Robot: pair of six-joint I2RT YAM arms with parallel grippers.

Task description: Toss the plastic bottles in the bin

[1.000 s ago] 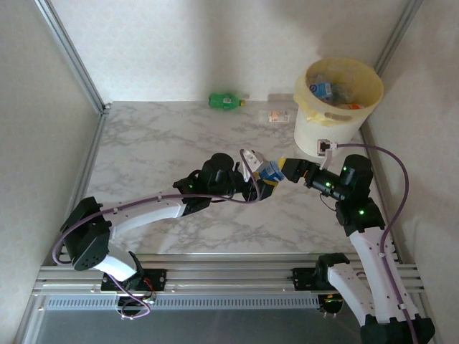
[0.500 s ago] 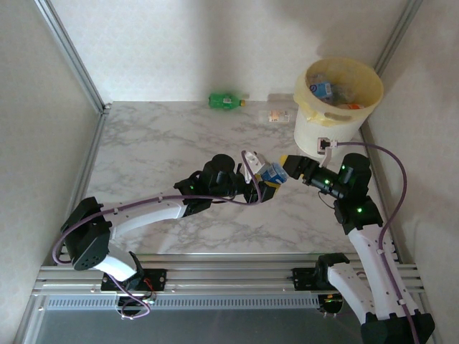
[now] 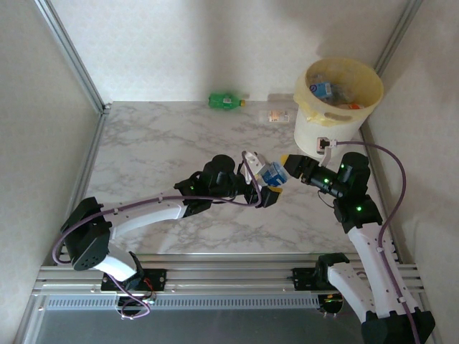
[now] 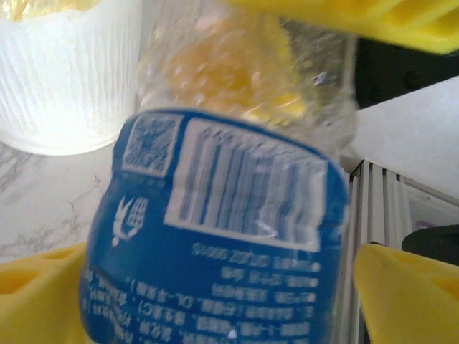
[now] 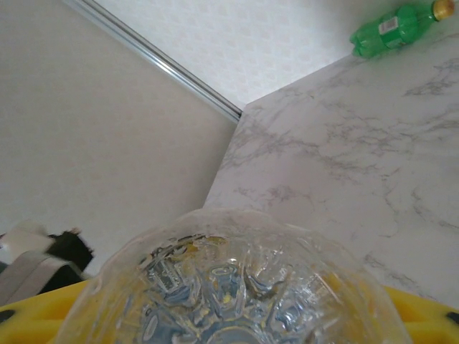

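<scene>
The blue-labelled bottle (image 3: 271, 173) hangs above the counter (image 3: 158, 150), between the two hands and short of the bin (image 3: 315, 132). The right hand (image 3: 285, 168) is clamped on its clear end. The left hand (image 3: 265, 183) stands apart around the labelled end, with a gap visible in the left wrist view.

Step in hand, as judged: handover to the right hand, then disposal.

- Confirm the right grip is firm before moving; thin plastic may buckle and slip.
- Draw the left hand straight back, clear of the label.
- Lift above the rim, then release over the opening.

A green bottle (image 3: 226, 101) and a small clear bottle (image 3: 276, 115) lie on the counter at the far wall.
</scene>
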